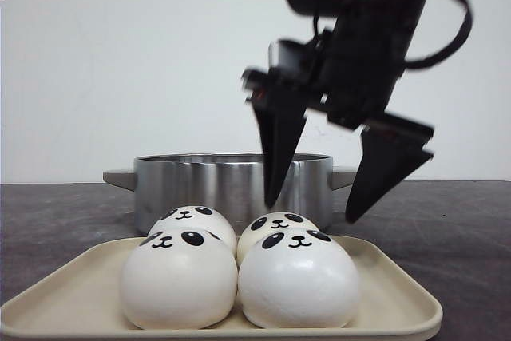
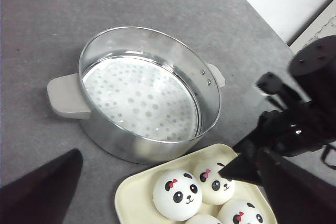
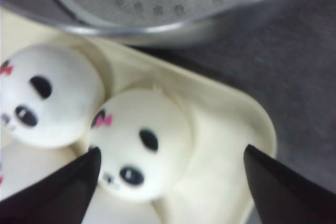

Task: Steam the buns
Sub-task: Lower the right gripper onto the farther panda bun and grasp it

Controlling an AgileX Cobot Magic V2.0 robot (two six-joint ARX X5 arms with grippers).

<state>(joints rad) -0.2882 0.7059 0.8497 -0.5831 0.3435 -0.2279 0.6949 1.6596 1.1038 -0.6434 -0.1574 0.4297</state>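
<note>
Four white panda-faced buns sit close together on a cream tray (image 1: 383, 293): front left (image 1: 180, 277), front right (image 1: 297, 277), back left (image 1: 192, 220), back right (image 1: 275, 224). My right gripper (image 1: 311, 207) is open and empty, its jaws hanging just above the back right bun, at the tray's far right corner. In the right wrist view the gripper (image 3: 170, 151) has that bun (image 3: 139, 145) between its spread fingers, nearer one of them. My left gripper (image 2: 168, 153) is open and empty, high up off to the left of the tray. The buns (image 2: 177, 195) lie below and to the right of it.
A steel steamer pot (image 1: 231, 185) with grey side handles stands right behind the tray; its perforated floor (image 2: 139, 95) is bare. The right arm (image 2: 310, 103) reaches in over the tray's right side. Dark grey tabletop (image 1: 447, 229) surrounds both.
</note>
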